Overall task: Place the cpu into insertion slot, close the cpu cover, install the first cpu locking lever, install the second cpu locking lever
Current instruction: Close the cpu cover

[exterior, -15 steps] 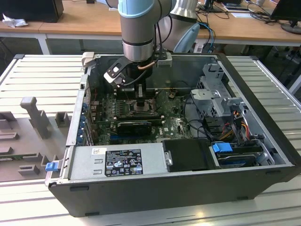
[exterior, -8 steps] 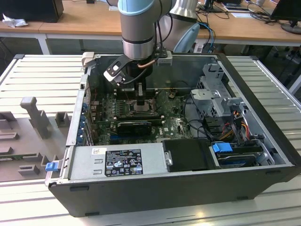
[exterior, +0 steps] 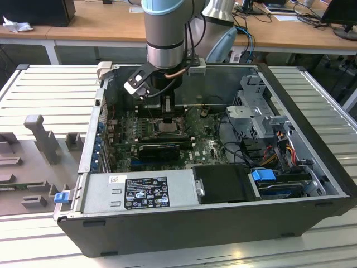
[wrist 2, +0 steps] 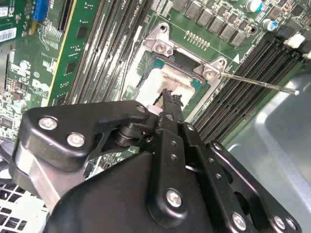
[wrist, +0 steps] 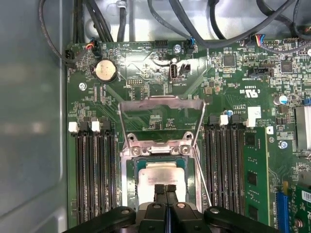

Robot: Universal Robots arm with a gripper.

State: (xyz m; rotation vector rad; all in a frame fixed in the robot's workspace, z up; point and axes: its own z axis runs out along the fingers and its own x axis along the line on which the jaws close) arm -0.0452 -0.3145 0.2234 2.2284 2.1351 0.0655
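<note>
— Black gripper housing sits closest in both wrist views, its two fingers pressed side by side with barely a seam between them.
— Holding anything?
— Nothing between them. Their tips point down onto the cpu, whose silvery top lies flat inside the insertion slot.
— Touching it?
— Probably, though the tips hide the contact spot, so I can't swear to it.
— And the cpu cover?
— Raised off the socket, standing tilted on its hinge, its square window showing green motherboard behind.
— Levers?
— One locking lever, a thin rod, juts free from a socket corner out over the memory slots.
— From outside?
— In the exterior view the arm reaches straight down into the open computer case, over the board's middle; the case lies on a ribbed metal table.
</note>
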